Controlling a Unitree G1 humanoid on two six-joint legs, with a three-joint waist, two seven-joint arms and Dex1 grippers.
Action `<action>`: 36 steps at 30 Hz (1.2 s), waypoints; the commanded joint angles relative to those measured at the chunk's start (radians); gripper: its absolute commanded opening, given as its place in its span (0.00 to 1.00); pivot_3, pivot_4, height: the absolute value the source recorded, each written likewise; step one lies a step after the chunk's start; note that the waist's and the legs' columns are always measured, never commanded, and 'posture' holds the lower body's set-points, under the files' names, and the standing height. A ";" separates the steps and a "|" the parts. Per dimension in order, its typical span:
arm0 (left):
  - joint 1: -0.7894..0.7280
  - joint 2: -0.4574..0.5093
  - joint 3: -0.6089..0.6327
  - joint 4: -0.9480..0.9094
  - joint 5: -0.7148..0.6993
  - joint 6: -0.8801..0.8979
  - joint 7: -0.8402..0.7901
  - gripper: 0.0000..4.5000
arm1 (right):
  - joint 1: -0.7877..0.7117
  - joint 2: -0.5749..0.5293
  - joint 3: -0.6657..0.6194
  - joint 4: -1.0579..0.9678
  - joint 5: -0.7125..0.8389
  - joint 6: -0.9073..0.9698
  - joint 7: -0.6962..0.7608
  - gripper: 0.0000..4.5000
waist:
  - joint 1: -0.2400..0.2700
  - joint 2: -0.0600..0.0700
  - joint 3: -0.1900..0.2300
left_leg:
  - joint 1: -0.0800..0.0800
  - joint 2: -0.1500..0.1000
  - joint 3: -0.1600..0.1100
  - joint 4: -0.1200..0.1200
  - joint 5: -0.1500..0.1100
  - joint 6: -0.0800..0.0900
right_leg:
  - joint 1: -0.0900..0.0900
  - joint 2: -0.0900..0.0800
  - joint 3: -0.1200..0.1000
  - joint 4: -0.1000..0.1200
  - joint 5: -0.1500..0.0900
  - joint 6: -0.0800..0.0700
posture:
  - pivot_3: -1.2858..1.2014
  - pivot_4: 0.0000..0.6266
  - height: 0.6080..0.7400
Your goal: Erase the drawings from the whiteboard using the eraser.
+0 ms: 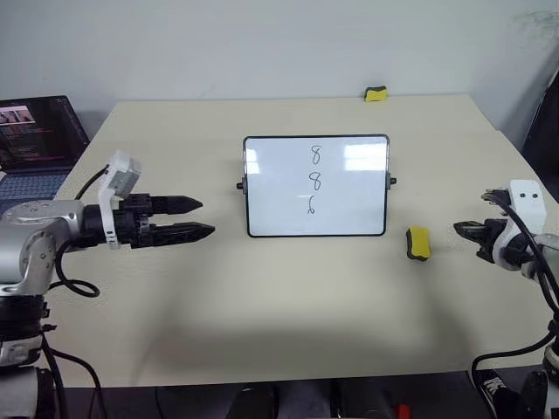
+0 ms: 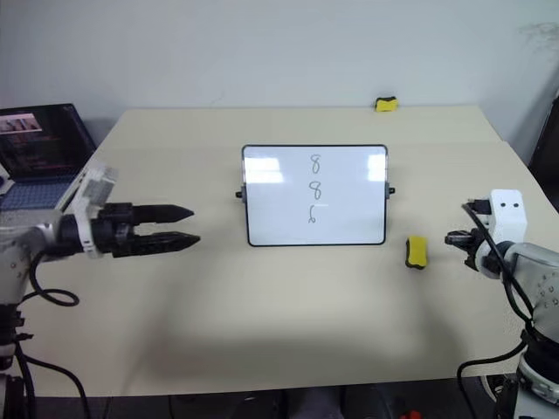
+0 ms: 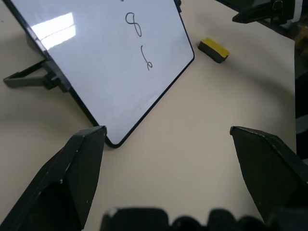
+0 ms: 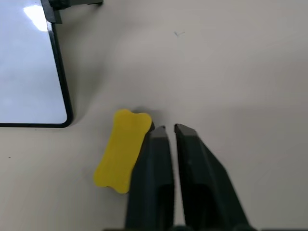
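A broad, pale beige rectangular table [image 1: 288,305] carries everything, with an open dark laptop [image 1: 39,140] showing a lit screen just off its far left corner. Near the middle of the table the small glossy white whiteboard [image 1: 349,205] with a thin black frame and rounded corners stands propped and tilted back on its stand, and the drawings [image 1: 314,181], three thin dark marker squiggles, run down it in one column. The left gripper [image 1: 208,218] hovers above the table well to the left of the board, pointing toward it, its two black fingers spread wide with nothing between them. The right gripper [image 1: 458,228] hangs near the table's right edge, its fingers narrowly parted around empty air. The eraser [image 1: 418,243], a small oblong bright-yellow block with a black felt face, lies on the table just off the board's lower right corner, between the board and the right gripper. A second, smaller-looking yellow-and-black block [image 1: 376,93] sits at the far edge of the table.
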 commanded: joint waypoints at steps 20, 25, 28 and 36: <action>-0.021 -0.095 -0.023 -0.081 0.017 -0.037 0.063 1.00 | -0.056 0.308 0.017 -0.094 -0.123 0.037 -0.253 0.99 | -0.001 0.000 0.000 | 0.000 0.000 0.001 0.000 0.000 0.000 | -0.002 0.000 0.000 0.002 0.000 0.000 | 0.52 0.24 1.00; -0.026 -0.119 0.002 -0.083 0.012 -0.042 0.101 1.00 | -0.079 0.333 0.028 -0.072 -0.160 0.037 -0.257 0.99 | -0.001 0.000 0.000 | 0.000 0.000 0.001 0.000 0.000 0.000 | -0.002 0.000 0.000 0.002 0.000 0.000 | 0.52 0.24 1.00; -0.035 -0.133 0.019 -0.090 -0.001 -0.038 0.122 1.00 | -0.082 0.347 0.031 -0.068 -0.179 0.037 -0.254 0.99 | -0.002 0.000 0.000 | 0.000 0.000 0.001 0.000 0.000 0.000 | -0.002 0.000 0.000 0.002 0.000 0.000 | 0.52 0.24 1.00; -0.082 -0.202 0.008 -0.157 -0.017 -0.099 0.131 1.00 | -0.084 0.377 0.056 -0.015 -0.225 -0.008 -0.248 0.99 | -0.002 0.000 0.000 | 0.000 0.000 0.001 0.001 0.002 -0.003 | -0.003 0.000 0.000 0.002 0.000 0.000 | 0.52 0.24 1.00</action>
